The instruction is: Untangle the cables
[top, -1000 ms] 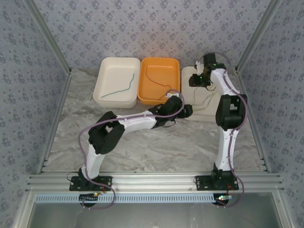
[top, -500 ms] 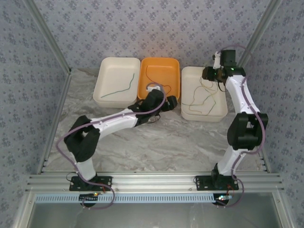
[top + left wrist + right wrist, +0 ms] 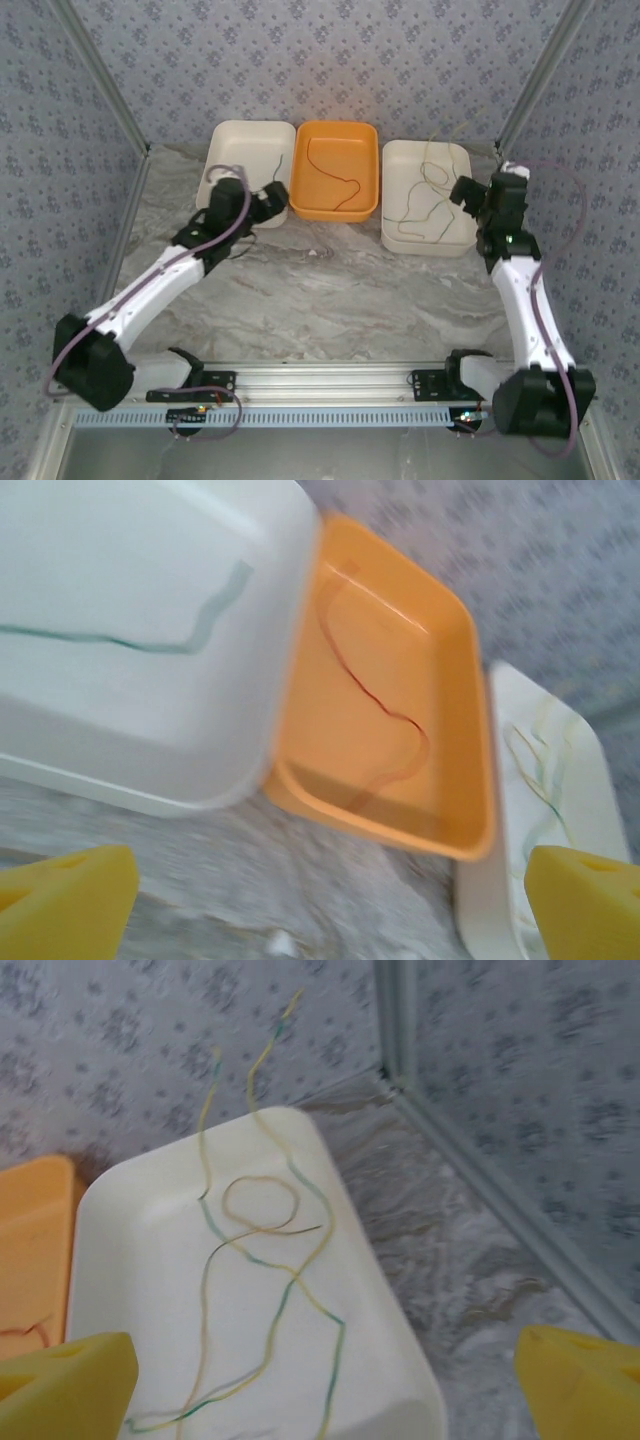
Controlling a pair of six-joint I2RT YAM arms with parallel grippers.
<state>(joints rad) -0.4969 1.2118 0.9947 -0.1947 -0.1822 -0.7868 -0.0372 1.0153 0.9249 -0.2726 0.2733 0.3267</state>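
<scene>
A dark green cable (image 3: 150, 645) lies in the left white tray (image 3: 225, 135), partly hidden by my left arm in the top view. One dark red cable (image 3: 335, 178) (image 3: 378, 695) curls in the orange tray (image 3: 337, 126). Yellow and light green cables (image 3: 425, 195) (image 3: 270, 1260) lie crossed and looped in the right white tray (image 3: 398, 155), their ends sticking out over its far rim. My left gripper (image 3: 271, 198) (image 3: 325, 910) hovers open over the table by the left tray's front right corner. My right gripper (image 3: 465, 191) (image 3: 320, 1385) is open beside the right tray's right edge. Neither holds anything.
The three trays stand side by side at the back of the marble table (image 3: 330, 290). Patterned walls enclose the back and sides, with a metal corner post (image 3: 400, 1020) just behind the right tray. An aluminium rail (image 3: 320, 380) runs along the near edge.
Both arms drew back from the trays: the left swung left from the orange tray, the right rose off the right tray. Both jaws opened wide, and the yellow-green cables now lie loose.
</scene>
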